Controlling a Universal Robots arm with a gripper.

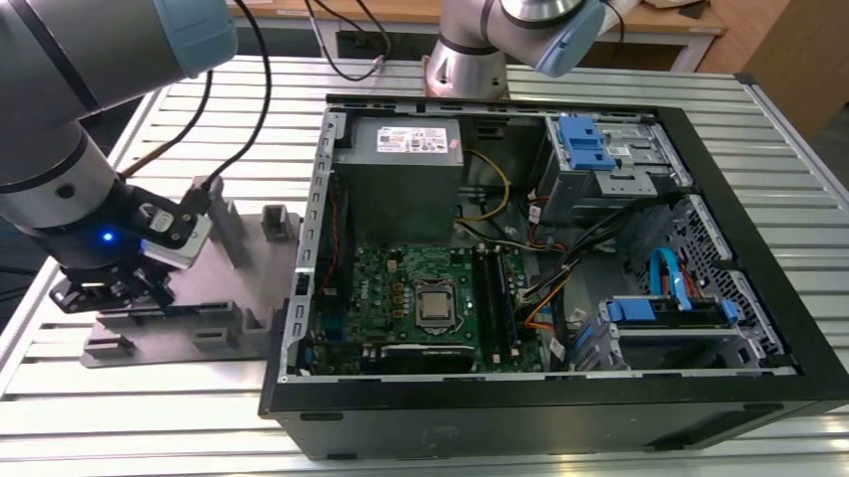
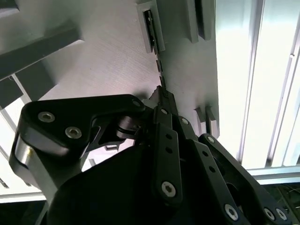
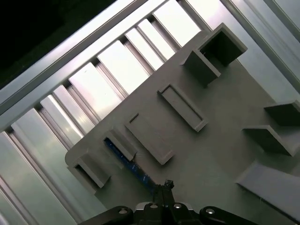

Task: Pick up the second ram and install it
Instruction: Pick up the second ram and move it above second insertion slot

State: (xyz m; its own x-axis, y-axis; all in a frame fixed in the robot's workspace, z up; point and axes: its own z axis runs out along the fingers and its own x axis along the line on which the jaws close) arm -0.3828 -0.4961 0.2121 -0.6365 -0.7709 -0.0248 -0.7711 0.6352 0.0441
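The second ram (image 3: 125, 161) is a thin dark-blue strip standing on edge in a slot of the grey holder plate (image 3: 225, 117). In the second wrist view the second ram (image 2: 151, 29) runs from its slot straight to my fingertips. My gripper (image 3: 165, 186) (image 2: 161, 96) is low over the plate, its black fingers pinched together on the near end of the strip. In the exterior view my gripper (image 1: 113, 290) sits on the holder plate (image 1: 199, 333), to the left of the open computer case (image 1: 531, 397). The green motherboard (image 1: 424, 298) lies inside the case.
The holder plate carries raised ribs and empty pockets (image 3: 183, 108) around the strip. Inside the case are a power supply (image 1: 405, 149), blue drive brackets (image 1: 584, 144) and loose cables (image 1: 558, 268). A second robot base (image 1: 464, 70) stands behind the case on the slatted aluminium table (image 1: 146, 417).
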